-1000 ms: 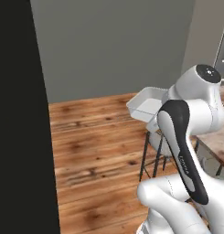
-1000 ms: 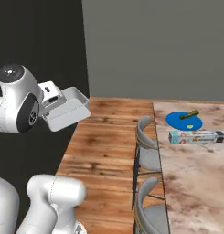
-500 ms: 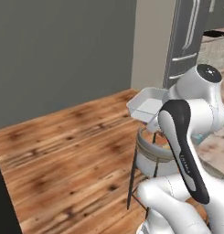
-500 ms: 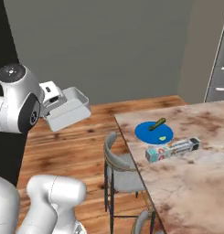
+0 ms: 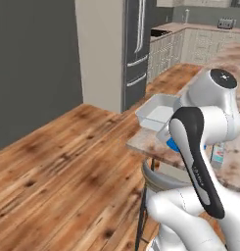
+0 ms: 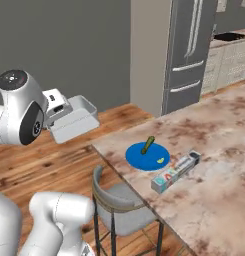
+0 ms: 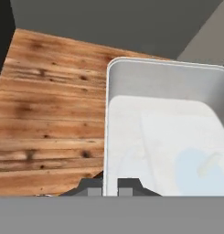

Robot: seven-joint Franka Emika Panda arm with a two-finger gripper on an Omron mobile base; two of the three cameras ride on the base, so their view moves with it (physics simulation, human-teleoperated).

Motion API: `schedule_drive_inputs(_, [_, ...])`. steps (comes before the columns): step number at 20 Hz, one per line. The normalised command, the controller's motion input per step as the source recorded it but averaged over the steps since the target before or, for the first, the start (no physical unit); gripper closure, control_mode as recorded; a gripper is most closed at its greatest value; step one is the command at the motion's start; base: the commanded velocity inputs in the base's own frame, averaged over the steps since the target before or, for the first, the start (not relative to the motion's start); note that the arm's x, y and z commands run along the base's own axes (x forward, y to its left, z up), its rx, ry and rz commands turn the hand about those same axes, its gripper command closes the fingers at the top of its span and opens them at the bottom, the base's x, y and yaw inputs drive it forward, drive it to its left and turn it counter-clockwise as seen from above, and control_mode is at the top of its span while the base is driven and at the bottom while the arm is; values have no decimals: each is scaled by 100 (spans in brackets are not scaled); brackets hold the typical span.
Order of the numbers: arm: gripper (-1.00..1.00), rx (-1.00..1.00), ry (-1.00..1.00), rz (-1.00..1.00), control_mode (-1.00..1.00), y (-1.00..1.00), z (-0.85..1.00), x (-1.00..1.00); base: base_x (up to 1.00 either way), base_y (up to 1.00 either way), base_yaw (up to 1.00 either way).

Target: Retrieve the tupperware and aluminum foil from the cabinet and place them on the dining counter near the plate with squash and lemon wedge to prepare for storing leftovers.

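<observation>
The tupperware (image 6: 73,119) is in the air beside the corner of the surface (image 6: 214,190), above the wooden floor (image 5: 67,166). The claw (image 7: 110,186) is clamped on its rim. On the surface, the aluminum foil (image 6: 176,171) lies just beside the blue plate (image 6: 139,156).

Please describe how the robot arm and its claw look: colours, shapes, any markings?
The arm is glossy white, built of rounded, bulbous segments, with a long black curved panel along one link bearing small pale lettering too fine to read. A dark round cap tops one joint. The claw has two small dark grey finger tips below a white boxy hand. No cables show.
</observation>
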Motion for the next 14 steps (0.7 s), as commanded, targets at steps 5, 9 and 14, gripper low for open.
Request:
schedule_drive_inputs(5, [100,0,0,0,100,0,0,0,58,41,-68])
schedule_drive_inputs(9, [100,0,0,0,100,0,0,0,48,37,-71])
schedule_drive_inputs(14, [100,0,0,0,100,0,0,0,45,30,-72])
